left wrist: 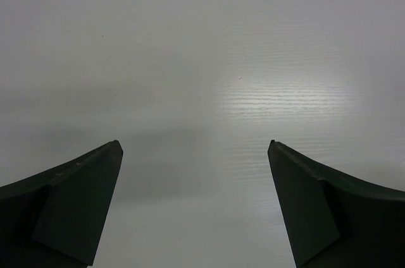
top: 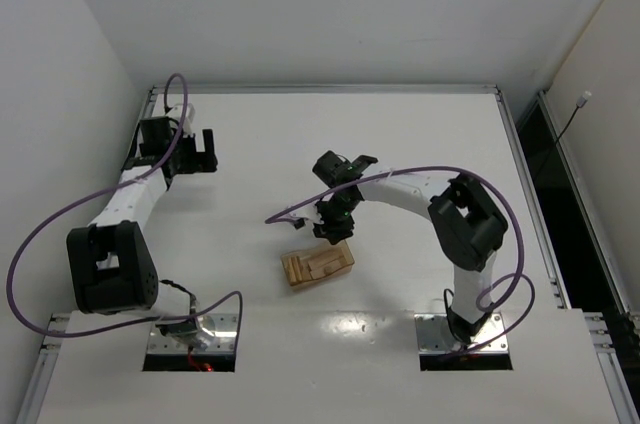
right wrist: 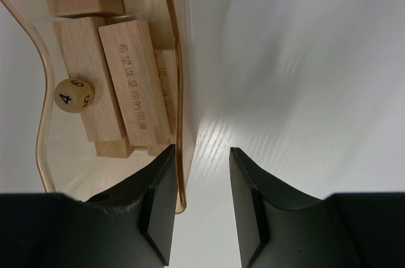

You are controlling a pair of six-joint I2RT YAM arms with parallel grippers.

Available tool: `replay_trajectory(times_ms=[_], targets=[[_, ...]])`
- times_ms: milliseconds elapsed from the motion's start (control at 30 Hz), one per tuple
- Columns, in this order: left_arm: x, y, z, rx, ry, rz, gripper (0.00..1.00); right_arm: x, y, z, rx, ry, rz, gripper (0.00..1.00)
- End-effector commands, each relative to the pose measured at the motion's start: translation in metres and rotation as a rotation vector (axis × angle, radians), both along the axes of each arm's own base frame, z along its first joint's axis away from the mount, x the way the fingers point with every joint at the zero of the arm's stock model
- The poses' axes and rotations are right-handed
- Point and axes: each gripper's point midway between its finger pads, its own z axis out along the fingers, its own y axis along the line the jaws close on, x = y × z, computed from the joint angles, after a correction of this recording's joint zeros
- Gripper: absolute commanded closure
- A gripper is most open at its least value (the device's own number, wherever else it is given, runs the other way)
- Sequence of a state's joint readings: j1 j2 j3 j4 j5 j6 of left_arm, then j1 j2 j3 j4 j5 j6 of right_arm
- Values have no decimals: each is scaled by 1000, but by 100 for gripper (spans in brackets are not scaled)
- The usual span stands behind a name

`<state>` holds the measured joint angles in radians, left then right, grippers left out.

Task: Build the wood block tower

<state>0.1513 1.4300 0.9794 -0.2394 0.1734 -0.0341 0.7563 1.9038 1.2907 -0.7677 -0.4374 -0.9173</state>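
Note:
Several light-tan wood blocks [top: 320, 260] lie flat in a translucent orange-tan tray [top: 286, 272] at the table's middle front. In the right wrist view the blocks [right wrist: 136, 81] lie side by side and on each other inside the tray's wall [right wrist: 179, 78]. No stacked tower shows. My right gripper [top: 335, 235] hangs over the tray's far edge. Its jaws stand partly open [right wrist: 202, 150], the left finger inside the tray, the right finger outside, the rim between them and not pinched. My left gripper [top: 206, 152] is open and empty [left wrist: 195, 148] over bare table at the far left.
A small round die [right wrist: 74, 94] with numbers lies in the tray beside the blocks. A purple cable [top: 292, 212] loops from the right arm just left of the right gripper. The table's metal rim [top: 330, 90] runs along the far side.

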Motion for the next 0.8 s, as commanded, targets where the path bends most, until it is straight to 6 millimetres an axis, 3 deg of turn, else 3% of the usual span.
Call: replay_trajectory(times_ms=[0, 133, 167, 300, 367, 400, 433, 467, 533, 567, 667, 733, 767], targets=[[12, -3, 17, 1, -47, -22, 0, 6, 7, 5, 40, -17, 38, 66], [15, -2, 17, 1, -47, -22, 0, 4, 3, -2, 20, -8, 36, 87], [15, -2, 13, -1, -38, -22, 0, 4, 3, -2, 20, -8, 36, 99], [15, -1, 13, 5, -37, -15, 0, 17, -3, 2, 5, -55, -50, 100], [15, 1, 13, 11, -36, -8, 0, 38, -1, 10, 45, -144, -128, 100], [13, 2, 14, 9, -38, 9, 0, 52, -12, 19, 40, -200, -264, 100], [14, 2, 15, 10, -47, 9, 0, 65, -10, 29, 71, -260, -328, 100], [14, 4, 20, 11, -57, 25, 0, 92, -4, 48, 154, -371, -405, 100], [10, 6, 18, 19, -58, 36, 0, 118, -20, 75, 182, -535, -577, 100], [9, 7, 22, 18, -69, 50, 0, 141, -27, 95, 200, -658, -663, 100], [8, 10, 24, 25, -77, 73, 0, 163, -37, 113, 220, -757, -809, 100], [8, 12, 24, 23, -77, 86, 0, 175, -54, 121, 197, -893, -957, 100], [8, 12, 24, 23, -77, 86, 0, 186, -63, 136, 219, -1009, -1051, 100]])
